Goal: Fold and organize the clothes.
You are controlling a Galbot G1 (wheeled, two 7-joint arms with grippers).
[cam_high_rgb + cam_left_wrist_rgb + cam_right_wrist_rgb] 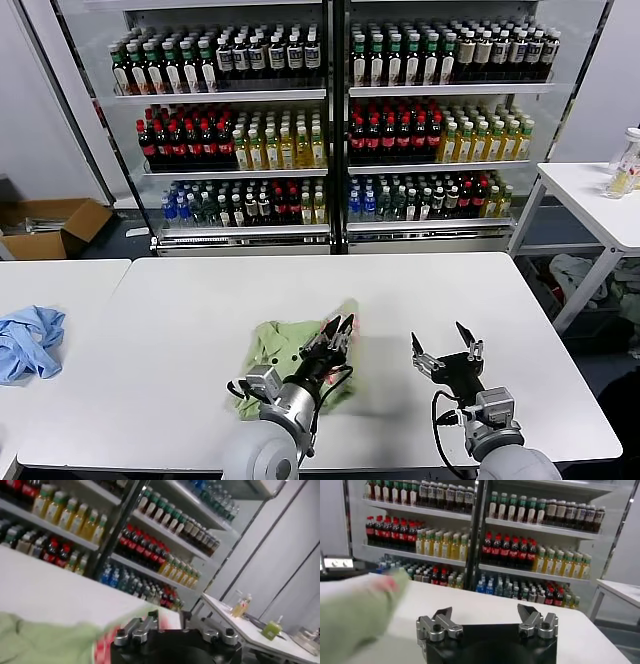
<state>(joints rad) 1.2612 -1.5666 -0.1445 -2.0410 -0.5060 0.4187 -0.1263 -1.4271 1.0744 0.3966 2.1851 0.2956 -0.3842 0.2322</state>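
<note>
A light green shirt lies crumpled on the white table, just left of the middle near the front edge. Its right edge, showing red-and-white print, rises up to my left gripper. In the left wrist view that gripper has its fingers a little apart, with the printed edge of the shirt between them. My right gripper hovers low over bare table to the right, open and empty. The raised shirt shows beside it in the right wrist view.
A blue cloth lies on the adjoining table at the left. Shelves of bottles fill the back. A cardboard box sits on the floor at left, and a side table with bottles stands at right.
</note>
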